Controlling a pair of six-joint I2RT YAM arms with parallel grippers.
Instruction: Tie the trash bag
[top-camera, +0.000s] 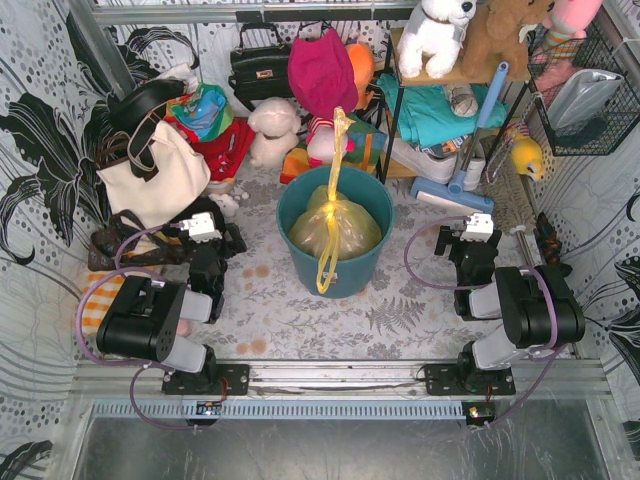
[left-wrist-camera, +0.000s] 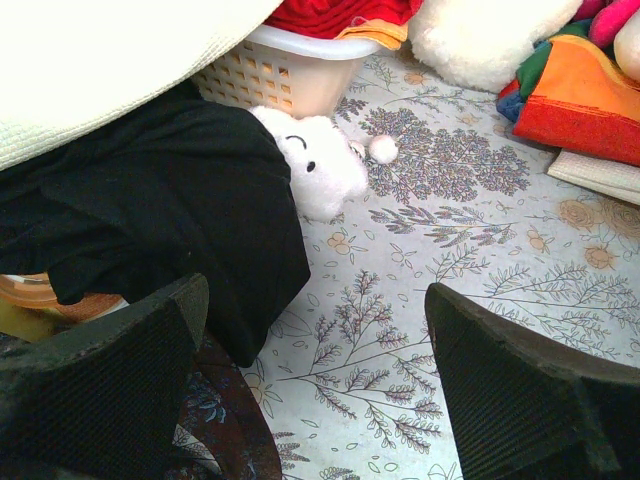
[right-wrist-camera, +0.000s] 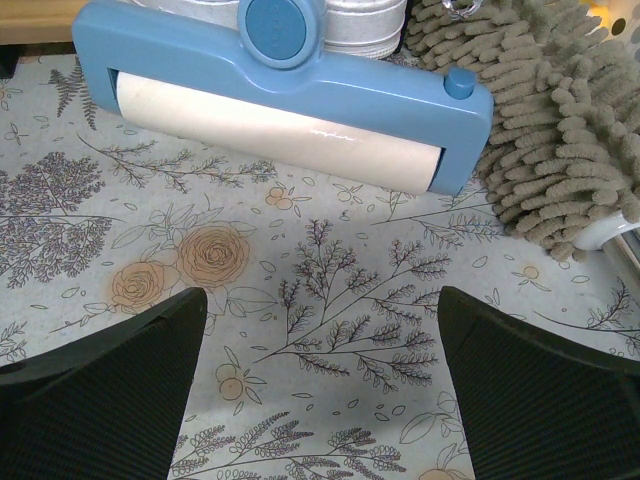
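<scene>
The trash bag (top-camera: 335, 228) is a translucent yellow-green bag sitting inside a teal round bucket (top-camera: 365, 268) at the middle of the table. Its top is pulled into two twisted strands: one stands up behind the bucket, the other hangs over the front rim. My left gripper (top-camera: 215, 214) hovers low over the table left of the bucket, open and empty (left-wrist-camera: 315, 340). My right gripper (top-camera: 468, 236) rests right of the bucket, open and empty (right-wrist-camera: 320, 350). Neither touches the bag. The bag does not show in either wrist view.
A cream tote with black straps (top-camera: 150, 170) and a small white plush (left-wrist-camera: 320, 165) lie by the left gripper. A blue lint roller (right-wrist-camera: 280, 100) and a grey mop head (right-wrist-camera: 550, 130) lie ahead of the right gripper. Plush toys, bags and a shelf crowd the back.
</scene>
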